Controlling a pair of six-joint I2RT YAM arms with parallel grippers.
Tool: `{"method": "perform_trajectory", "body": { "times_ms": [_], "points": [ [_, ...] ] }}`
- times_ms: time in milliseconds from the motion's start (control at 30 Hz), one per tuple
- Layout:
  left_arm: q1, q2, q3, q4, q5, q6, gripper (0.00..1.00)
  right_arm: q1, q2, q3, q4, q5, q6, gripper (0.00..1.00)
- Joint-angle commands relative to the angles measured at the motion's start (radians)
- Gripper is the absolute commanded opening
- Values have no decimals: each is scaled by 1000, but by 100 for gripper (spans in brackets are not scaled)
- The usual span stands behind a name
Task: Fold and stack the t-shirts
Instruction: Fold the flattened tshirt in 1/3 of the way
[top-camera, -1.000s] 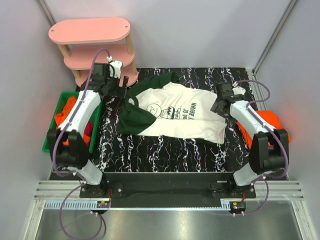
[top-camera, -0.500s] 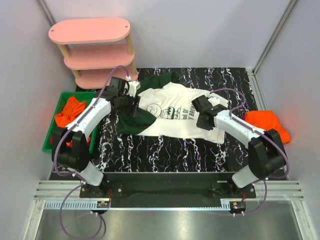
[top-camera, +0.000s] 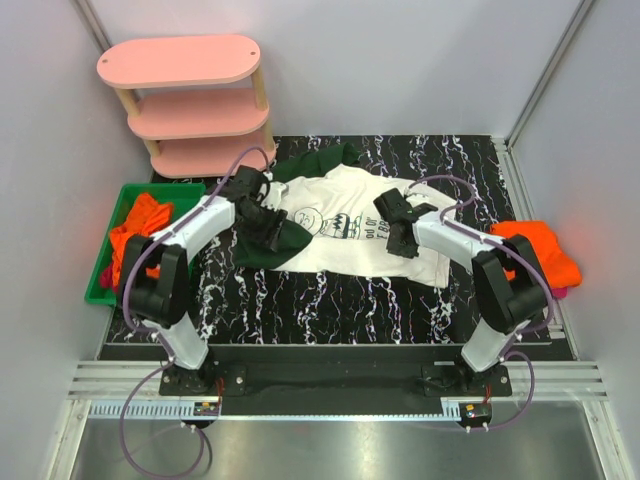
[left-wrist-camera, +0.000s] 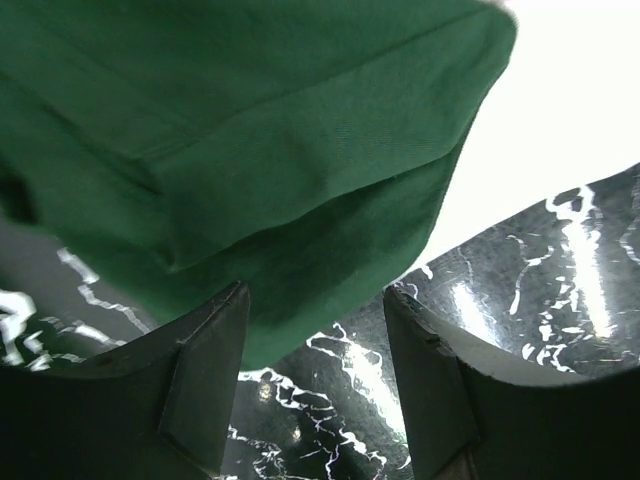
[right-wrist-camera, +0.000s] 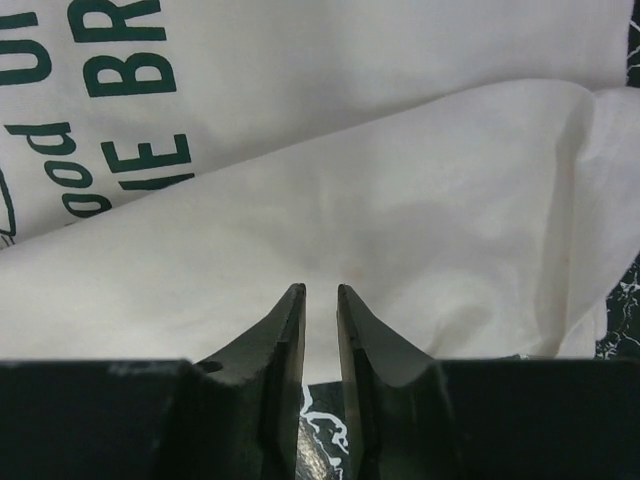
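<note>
L side: left gripper (top-camera: 268, 228) is coming down above the dark green sleeve (left-wrist-camera: 250, 120) of the white t-shirt (top-camera: 345, 262). Its fingers (left-wrist-camera: 205, 370) stand part-way apart w/ the sleeve lying below the tips. They don't pinch it yet

R side: right gripper (right-wrist-camera: 320, 288) is down on the shirt's lower body. Jaws are almost together, only a thin slit w/ nothing in it; the white cloth lies beneath, not pinched. Lettering lies ahead & left of its tips

Shirt lies print-up but rumpled on the table (top-camera: 330, 310), spanning from one gripper to the other. An orange t-shirt (top-camera: 540, 250) is heaped well off to the right gripper's outer side. More orange cloth sits in the green bin (top-camera: 100, 290), beyond the left gripper's outer side

Step, as I judge it: getting hold of both sides for the 1st fold. Nothing folded or stacked yet

Risks:
- L may close on nothing, or only the top layer of the doubled sleeve. On a lift it slips, or the sleeve unfolds & drags
- R may pinch a wrinkle, not the hem, so one ply rises & the fold goes crooked
- uneven pull from the 2 arms skews the shirt or bunches the print
- tips this low may scrape the table
</note>
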Motion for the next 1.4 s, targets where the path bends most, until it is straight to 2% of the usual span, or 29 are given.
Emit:
{"method": "perform_trajectory", "body": {
  "times_ms": [0,233,633,900,1367],
  "points": [
    [-11,67,1,-8,-21,20,61,5,70,76,40,34,-15,27],
    [-16,125,3,-15,-80,26,59,5,144,102,42,17,-15,27],
    [-16,102,-95,-81,-146,87,57,5,128,-7,36,-78,32,27],
    [-16,81,-115,-141,-107,96,56,8,78,-86,29,-123,64,27],
    [-18,-59,-201,-284,-35,153,54,31,-59,-221,-63,-178,135,28]
  ]
}}
